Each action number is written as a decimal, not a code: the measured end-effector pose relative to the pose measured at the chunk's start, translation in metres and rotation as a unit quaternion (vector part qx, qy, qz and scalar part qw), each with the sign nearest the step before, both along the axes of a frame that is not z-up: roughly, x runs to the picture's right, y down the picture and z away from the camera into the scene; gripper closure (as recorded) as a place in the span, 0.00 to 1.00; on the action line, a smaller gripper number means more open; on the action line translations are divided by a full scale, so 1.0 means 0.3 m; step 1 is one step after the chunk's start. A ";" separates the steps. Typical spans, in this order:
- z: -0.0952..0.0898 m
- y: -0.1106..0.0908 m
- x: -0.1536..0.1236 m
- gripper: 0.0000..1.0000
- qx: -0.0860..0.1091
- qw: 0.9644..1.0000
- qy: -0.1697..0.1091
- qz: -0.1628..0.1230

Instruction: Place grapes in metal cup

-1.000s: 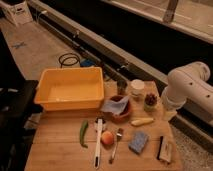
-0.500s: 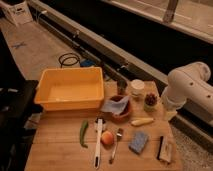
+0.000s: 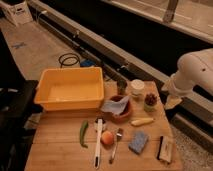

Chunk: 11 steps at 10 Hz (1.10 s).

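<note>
the gripper (image 3: 173, 102) hangs beside the table (image 3: 60, 156), its arm (image 3: 197, 72) cut off at the right edge. just left of it the grapes (image 3: 150, 99) blur together; farther left the metal cup (image 3: 121, 86) is too dim to see into.

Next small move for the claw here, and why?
Probably swing the claw left to above the grapes. It hangs just past the right edge of the table, beside them. The grapes sit on the pale green cup, not in the metal cup further left, beside the white cup.
</note>
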<state>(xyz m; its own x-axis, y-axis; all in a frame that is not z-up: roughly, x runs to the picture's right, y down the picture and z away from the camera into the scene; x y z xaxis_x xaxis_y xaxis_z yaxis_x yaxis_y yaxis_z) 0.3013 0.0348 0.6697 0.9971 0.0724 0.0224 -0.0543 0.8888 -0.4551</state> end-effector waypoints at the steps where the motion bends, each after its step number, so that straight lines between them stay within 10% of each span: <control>1: 0.018 -0.018 0.010 0.35 0.000 1.000 -0.006 0.007; 11: 0.139 -0.056 0.066 0.35 -0.002 0.996 -0.010 0.084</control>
<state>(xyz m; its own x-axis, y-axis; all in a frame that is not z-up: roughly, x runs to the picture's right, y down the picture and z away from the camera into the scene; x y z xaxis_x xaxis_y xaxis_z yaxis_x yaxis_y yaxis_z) 0.3210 0.0181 0.7113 0.9701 0.2389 0.0421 -0.1933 0.8659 -0.4613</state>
